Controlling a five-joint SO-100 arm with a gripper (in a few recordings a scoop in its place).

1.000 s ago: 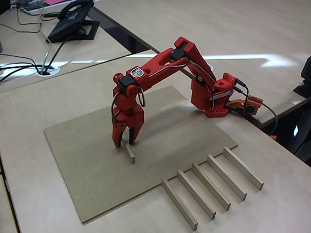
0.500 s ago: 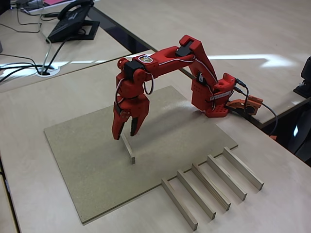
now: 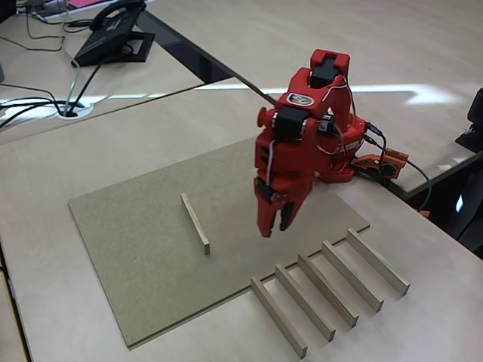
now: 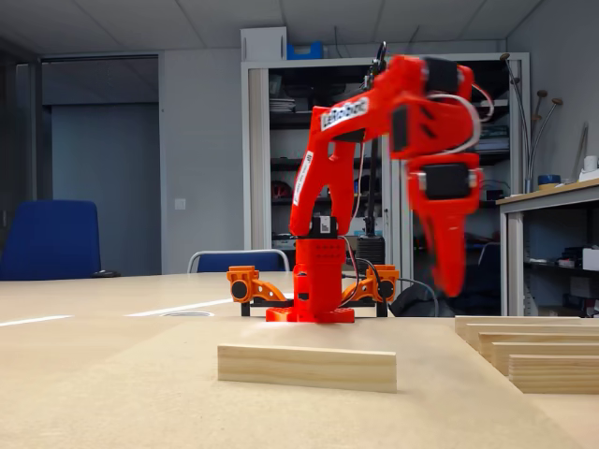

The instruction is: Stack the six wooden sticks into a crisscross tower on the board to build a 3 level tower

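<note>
One stick [image 3: 195, 222] on board [image 3: 136, 286], five [image 3: 330, 281] beside

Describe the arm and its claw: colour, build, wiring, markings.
The arm is bright red-orange plastic, blocky segments on a square base. White cables loop along its links. A white label with dark lettering runs along one link. The claw is the same red, two tapering pointed fingers.

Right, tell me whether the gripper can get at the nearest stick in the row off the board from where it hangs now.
Probably yes. The gripper hangs empty above the board edge, and the row's nearest stick stands on its narrow edge on the table with a gap to its neighbour and nothing over it.
</note>
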